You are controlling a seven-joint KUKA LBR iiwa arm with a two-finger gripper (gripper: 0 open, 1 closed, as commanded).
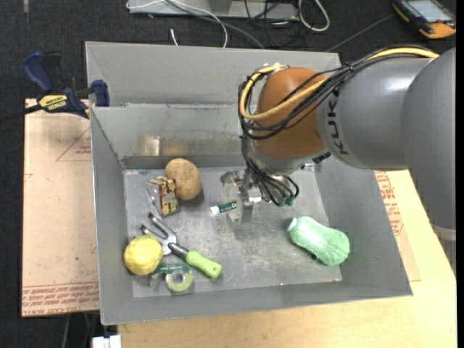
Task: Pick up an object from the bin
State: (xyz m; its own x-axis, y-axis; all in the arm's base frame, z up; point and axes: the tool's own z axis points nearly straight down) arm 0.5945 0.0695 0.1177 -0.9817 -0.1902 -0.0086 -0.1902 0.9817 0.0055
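My gripper (241,200) hangs low over the middle of the bin floor, open, with nothing between its fingers. A small white tube with a green band (223,209) lies on the floor just left of the fingertips, close to them. A brown potato-shaped lump (183,178) rests further left near the back wall, and a small brass-coloured block (167,195) leans beside it. To the right of the gripper lies a pale green spongy lump (320,240).
In the front left corner lie a yellow ball (143,256), a metal fork tool with a green handle (185,252) and a small clear tape roll (178,281). The arm and its orange cover reach in from the right above the bin's back right.
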